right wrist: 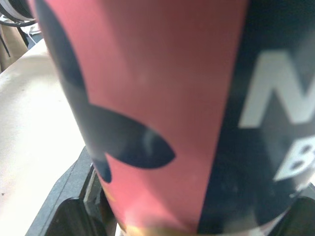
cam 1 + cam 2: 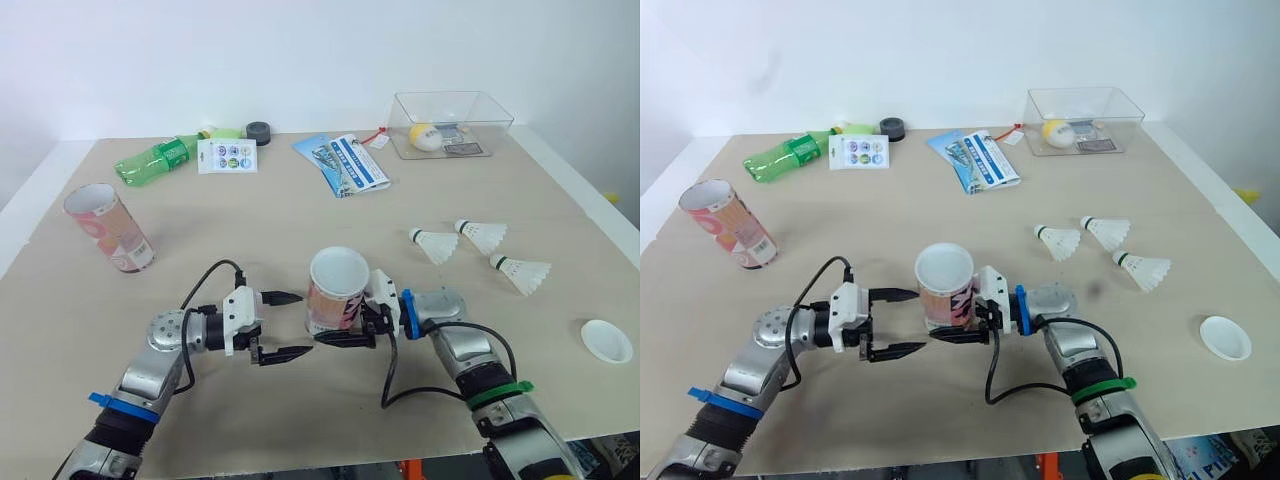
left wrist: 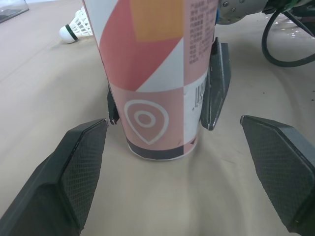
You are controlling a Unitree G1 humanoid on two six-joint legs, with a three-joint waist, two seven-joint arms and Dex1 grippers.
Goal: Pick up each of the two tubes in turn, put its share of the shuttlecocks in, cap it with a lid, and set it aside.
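Observation:
A pink-and-white tube [image 2: 337, 292] stands upright at the table's near middle, its white top facing up. My right gripper [image 2: 336, 322] is shut on its lower part, one finger [image 3: 216, 83] on each side. My left gripper [image 2: 303, 324] is open just left of the tube, its fingertips [image 3: 81, 157] apart from it. The tube's printed wall [image 1: 162, 98] is close up in the right wrist view. A second tube [image 2: 108, 228] stands upright at the far left. Three shuttlecocks [image 2: 435, 243] [image 2: 482, 234] [image 2: 522, 272] lie at the right. A white lid [image 2: 606, 340] rests near the right edge.
At the back stand a green bottle [image 2: 155, 158], a sticker card [image 2: 227, 155], a dark round piece [image 2: 259, 132], a blue leaflet [image 2: 342, 163] and a clear box [image 2: 450, 123] holding small items. The table's front edge runs close below both arms.

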